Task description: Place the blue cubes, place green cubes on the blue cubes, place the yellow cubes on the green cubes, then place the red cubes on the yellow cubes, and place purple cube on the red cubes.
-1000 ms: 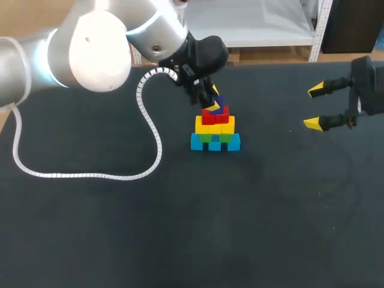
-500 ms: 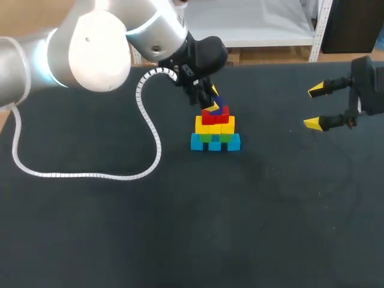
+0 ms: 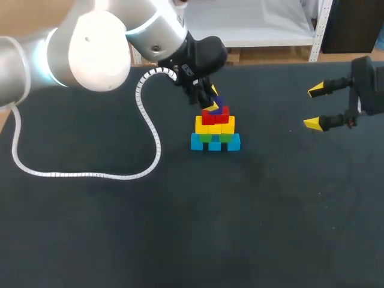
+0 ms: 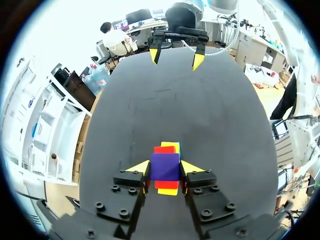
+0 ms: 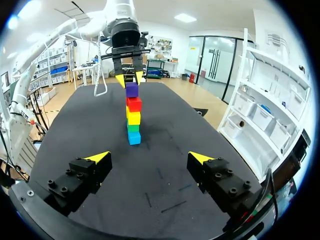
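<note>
Purple cube (image 4: 165,166), topmost on a stack at mid-table, seated on red cubes (image 3: 215,115), over yellow cubes (image 3: 215,126), green cubes (image 3: 214,137) and blue cubes (image 3: 215,143) at the base; clamped from two sides between the fingers of the left gripper (image 4: 165,168). Right gripper (image 5: 150,157), well apart toward the table's right edge, fingers spread wide, nothing between. Table (image 3: 180,228): dark matte top, white coiled cable (image 3: 157,150) looped across its left part, near the stack.

Three blue cubes (image 3: 215,143), two green cubes (image 3: 206,138) showing, two red cubes (image 3: 211,116) and one purple cube (image 4: 165,166). The yellow cubes (image 3: 215,126) number three. One white cable (image 3: 90,175).
</note>
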You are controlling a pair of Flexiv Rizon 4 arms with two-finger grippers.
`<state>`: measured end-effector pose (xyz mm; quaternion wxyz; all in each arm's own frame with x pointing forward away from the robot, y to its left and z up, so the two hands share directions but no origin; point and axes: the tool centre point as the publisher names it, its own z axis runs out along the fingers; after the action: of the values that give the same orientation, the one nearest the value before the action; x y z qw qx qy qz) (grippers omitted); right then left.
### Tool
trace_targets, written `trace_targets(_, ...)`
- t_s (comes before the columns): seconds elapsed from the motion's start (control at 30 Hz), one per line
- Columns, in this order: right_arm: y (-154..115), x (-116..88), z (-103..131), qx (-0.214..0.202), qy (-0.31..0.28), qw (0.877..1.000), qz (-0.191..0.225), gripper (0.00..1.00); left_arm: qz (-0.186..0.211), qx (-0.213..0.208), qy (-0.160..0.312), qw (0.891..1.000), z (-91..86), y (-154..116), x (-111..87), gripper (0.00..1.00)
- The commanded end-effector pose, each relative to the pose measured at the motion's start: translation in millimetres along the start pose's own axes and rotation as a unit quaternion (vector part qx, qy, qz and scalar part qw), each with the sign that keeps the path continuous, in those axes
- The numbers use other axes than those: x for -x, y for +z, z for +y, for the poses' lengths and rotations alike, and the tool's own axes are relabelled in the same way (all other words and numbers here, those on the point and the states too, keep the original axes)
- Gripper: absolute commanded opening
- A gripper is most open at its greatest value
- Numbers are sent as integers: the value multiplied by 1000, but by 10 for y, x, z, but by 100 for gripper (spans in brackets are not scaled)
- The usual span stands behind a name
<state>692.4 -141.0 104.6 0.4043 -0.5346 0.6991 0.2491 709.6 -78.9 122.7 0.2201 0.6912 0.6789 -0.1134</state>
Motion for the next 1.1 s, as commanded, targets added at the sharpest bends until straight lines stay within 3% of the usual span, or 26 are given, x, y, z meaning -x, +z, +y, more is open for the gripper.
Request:
trace_targets(0.03,6,-3,-3,0,0,1000,-1,100,1,-3,1,1000,29,12,5,36)
trace_targets(0.4,6,-3,-3,0,0,1000,-1,100,1,-5,-1,1000,34,25,-1,42)
trace_targets(0.53,6,-3,-3,0,0,1000,-1,100,0,-5,-2,1000,36,26,-2,51)
trace_targets(0.6,6,-3,-3,0,0,1000,-1,100,0,-5,0,1000,41,22,1,100)
trace_targets(0.87,6,-3,-3,0,0,1000,-1,100,-48,16,45,998,-42,-238,53,100)
trace_targets(1.1,6,-3,-3,0,0,1000,-1,100,-82,43,36,995,-232,-533,-218,100)
